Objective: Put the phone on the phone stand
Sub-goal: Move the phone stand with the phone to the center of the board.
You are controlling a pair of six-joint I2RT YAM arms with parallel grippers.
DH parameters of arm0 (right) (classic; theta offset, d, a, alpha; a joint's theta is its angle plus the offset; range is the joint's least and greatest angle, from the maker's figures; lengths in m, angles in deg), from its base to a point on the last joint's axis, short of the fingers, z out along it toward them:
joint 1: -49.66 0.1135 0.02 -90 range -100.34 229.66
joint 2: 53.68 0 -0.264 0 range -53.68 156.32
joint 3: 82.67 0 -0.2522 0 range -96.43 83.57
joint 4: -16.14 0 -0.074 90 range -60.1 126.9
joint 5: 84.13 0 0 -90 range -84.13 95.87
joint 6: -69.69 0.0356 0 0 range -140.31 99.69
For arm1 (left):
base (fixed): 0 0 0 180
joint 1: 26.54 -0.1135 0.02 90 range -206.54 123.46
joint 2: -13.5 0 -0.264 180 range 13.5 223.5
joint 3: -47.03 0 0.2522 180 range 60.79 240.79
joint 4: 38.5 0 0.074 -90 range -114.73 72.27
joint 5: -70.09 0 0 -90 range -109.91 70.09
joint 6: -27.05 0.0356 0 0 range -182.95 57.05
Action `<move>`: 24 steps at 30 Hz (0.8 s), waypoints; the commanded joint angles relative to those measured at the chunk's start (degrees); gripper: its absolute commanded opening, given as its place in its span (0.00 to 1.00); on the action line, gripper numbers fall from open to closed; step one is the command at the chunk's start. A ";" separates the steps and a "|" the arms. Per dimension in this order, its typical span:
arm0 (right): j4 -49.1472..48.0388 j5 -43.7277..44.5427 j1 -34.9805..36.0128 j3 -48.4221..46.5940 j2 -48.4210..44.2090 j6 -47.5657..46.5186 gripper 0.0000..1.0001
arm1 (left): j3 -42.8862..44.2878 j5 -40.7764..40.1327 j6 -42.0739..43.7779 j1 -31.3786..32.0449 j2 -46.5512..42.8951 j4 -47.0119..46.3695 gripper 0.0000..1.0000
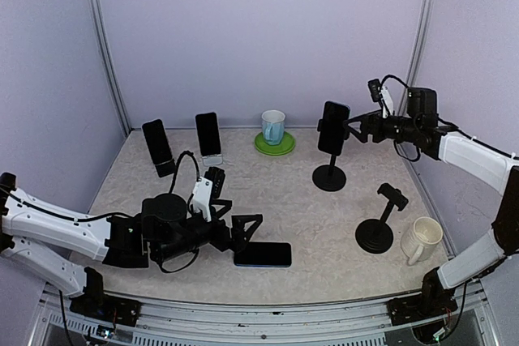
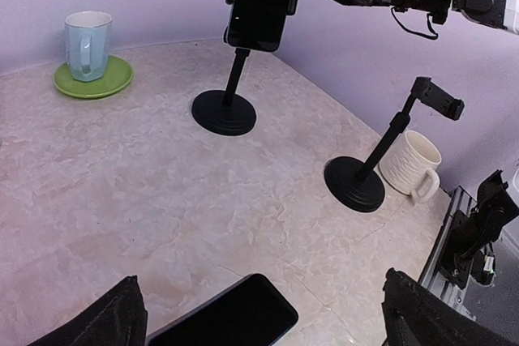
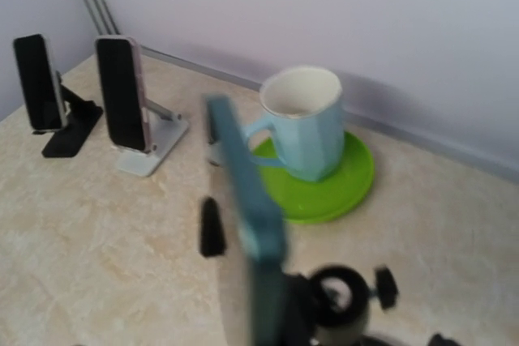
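Beige marbled table (image 1: 324,208). Left gripper (image 1: 246,237) held high, jaws spread wide above black phone (image 1: 262,254), presumably for pickup. Right gripper (image 1: 361,127) held beside clamped phone (image 1: 333,127), beyond empty stand (image 1: 381,220); jaws open, whether closing cannot be told. Empty stand upright. Black phone laid flat, left of empty stand, long axis directed toward it.

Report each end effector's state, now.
Left end effector: open, holding nothing; the flat phone lies by it.
Right end effector: open, holding nothing, whether closing cannot be told; it is beside the mounted phone.
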 commanded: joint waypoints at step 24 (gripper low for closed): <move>-4.09 -7.12 -1.63 0.44 6.06 4.94 0.46 | -4.06 -6.33 -1.39 1.18 -9.44 2.93 0.99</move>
